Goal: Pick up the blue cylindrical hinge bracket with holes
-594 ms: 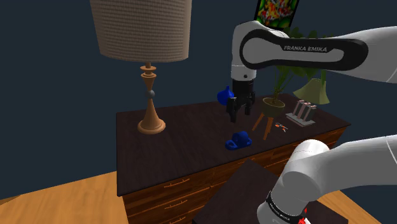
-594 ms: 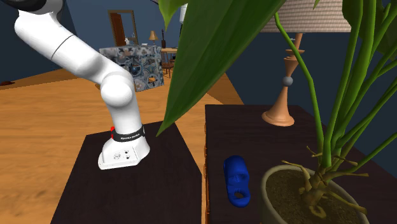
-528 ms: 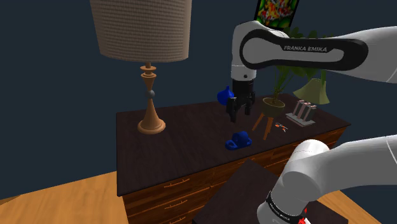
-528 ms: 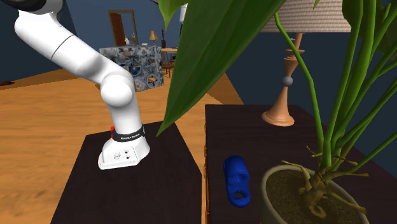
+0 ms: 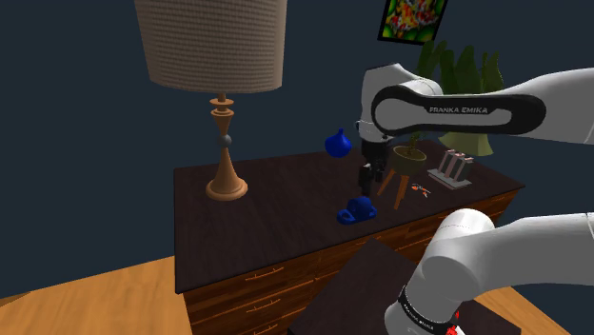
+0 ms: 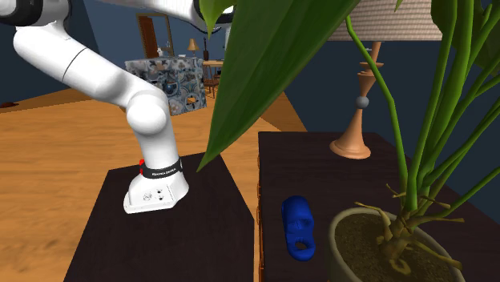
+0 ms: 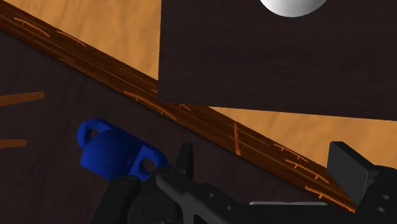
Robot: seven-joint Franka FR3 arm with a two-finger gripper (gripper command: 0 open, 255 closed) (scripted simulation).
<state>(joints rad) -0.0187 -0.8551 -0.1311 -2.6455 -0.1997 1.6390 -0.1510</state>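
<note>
Blue hinge bracket (image 7: pixel 114 153) just beside wide-spread tool (image 7: pixel 266 170), wrist view

- Shoulder view: behind the stand (image 5: pixel 354 290), down over the tabletop (image 5: pixel 276 195).
- Second exterior view: among plant leaves (image 6: pixel 264 64), facing the stand.
- Both share the blue bracket (image 5: pixel 359 210).
</note>
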